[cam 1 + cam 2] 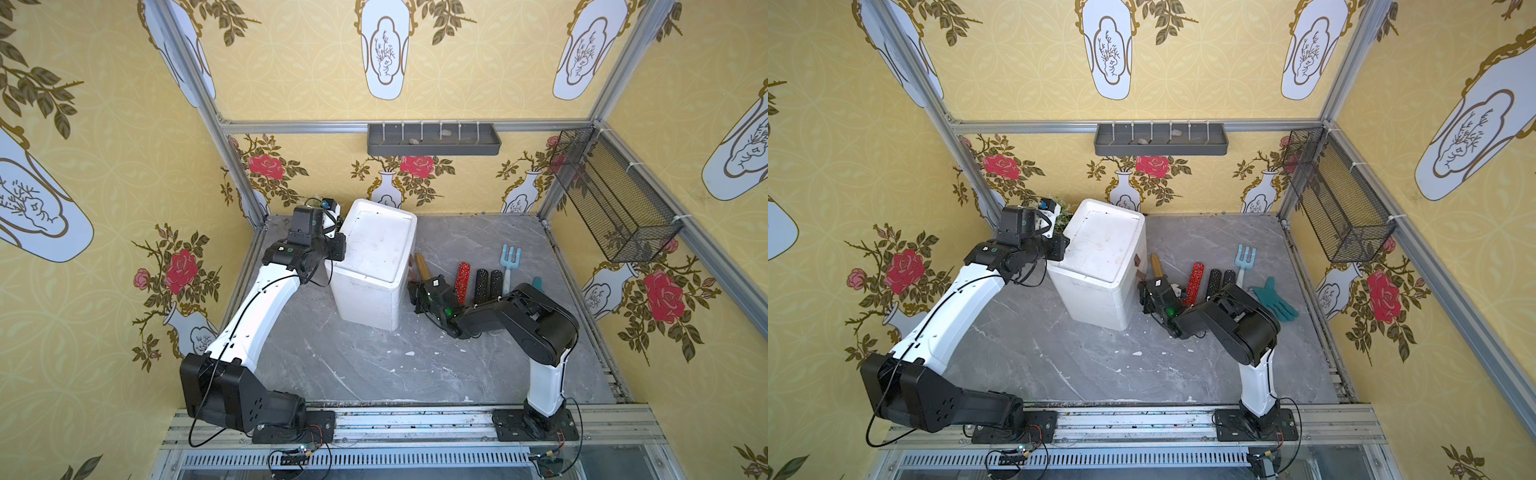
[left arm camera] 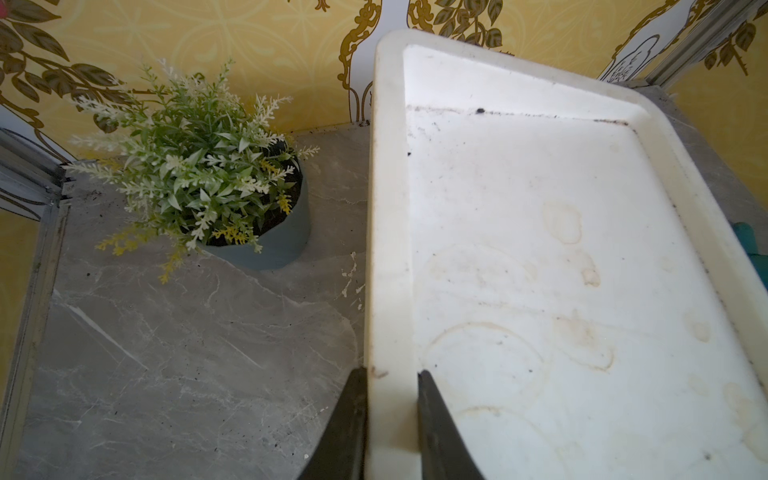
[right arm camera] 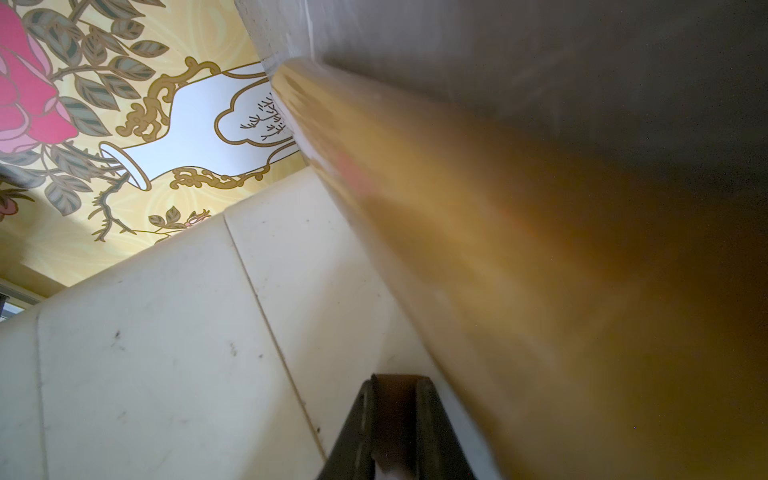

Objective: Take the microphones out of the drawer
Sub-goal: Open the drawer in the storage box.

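White drawer unit (image 1: 374,257) may tip if the right claw (image 3: 397,382), pinching the brown tab (image 3: 397,405), yanks and the rim-clamping left claw (image 2: 390,374) slips.

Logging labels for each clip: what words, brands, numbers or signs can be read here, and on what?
None can be read.
White sticker on the right arm's wrist: too small to read.
Marks on the wallpaper vases: drawn twigs, not writing.
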Controlling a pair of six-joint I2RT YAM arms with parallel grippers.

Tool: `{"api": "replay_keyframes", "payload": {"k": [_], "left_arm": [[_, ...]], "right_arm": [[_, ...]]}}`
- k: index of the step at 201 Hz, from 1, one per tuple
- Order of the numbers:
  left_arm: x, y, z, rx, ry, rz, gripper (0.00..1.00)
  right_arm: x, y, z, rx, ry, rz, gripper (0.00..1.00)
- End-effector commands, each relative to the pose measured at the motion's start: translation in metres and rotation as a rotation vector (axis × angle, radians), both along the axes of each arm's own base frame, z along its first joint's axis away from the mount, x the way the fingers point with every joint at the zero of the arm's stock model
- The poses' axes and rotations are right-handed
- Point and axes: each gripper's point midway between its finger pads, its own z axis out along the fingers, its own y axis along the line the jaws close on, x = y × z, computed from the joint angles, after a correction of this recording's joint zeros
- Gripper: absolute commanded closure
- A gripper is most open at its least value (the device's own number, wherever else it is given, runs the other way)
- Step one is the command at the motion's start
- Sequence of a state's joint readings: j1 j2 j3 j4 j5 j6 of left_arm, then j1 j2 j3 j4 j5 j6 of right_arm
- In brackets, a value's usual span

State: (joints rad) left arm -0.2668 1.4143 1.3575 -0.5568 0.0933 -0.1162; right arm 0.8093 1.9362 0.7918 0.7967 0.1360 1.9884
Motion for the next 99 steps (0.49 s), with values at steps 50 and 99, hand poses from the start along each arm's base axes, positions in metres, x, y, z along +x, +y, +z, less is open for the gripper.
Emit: {"api": "replay_keyframes", "payload": {"k": [50, 99], "left_arm": [[-0.023, 0.003, -0.036, 0.031, 0.16, -0.015, 0.83], [-0.023, 0.003, -0.035, 0.029, 0.159, -0.013, 0.83]], "right_arm": [[-0.01, -0.002, 0.02, -0.027, -0.037, 0.059, 1.0], [-0.013, -0.032, 0.03, -0.198, -0.046, 0.048, 1.0]]}}
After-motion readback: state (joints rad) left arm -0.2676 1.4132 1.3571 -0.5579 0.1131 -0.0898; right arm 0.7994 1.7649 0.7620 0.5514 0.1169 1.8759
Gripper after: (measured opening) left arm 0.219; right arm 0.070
